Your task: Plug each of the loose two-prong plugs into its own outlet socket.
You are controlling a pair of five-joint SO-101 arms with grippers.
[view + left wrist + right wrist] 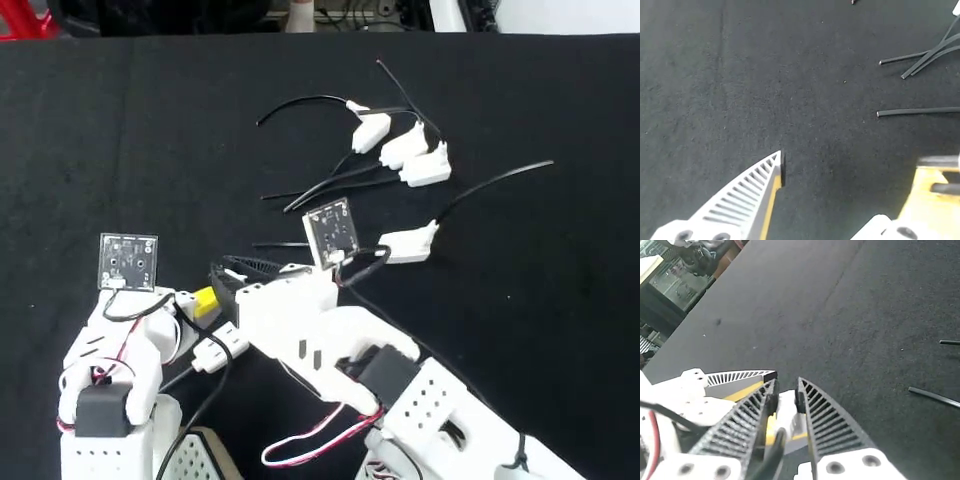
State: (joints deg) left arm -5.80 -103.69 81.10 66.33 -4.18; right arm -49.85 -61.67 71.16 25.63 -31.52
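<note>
My right gripper (pixel 786 385) is shut on a white plug, and the plug's black cable runs back between the fingers. In the high view this gripper (pixel 222 280) holds the white plug (pixel 205 300) just right of my left gripper (pixel 160 298). My left gripper (pixel 840 200) is open; the plug's two grey prongs show in front of its yellow finger. Several loose white plugs (pixel 405 145) lie beyond my right gripper, and one (pixel 408 245) lies to its right.
Another white plug (pixel 215 352) with a black cable lies between the two arm bases. Black cable ends (pixel 917 112) trail across the dark mat (pixel 520 300). The mat's far edge (pixel 200 35) runs along the back.
</note>
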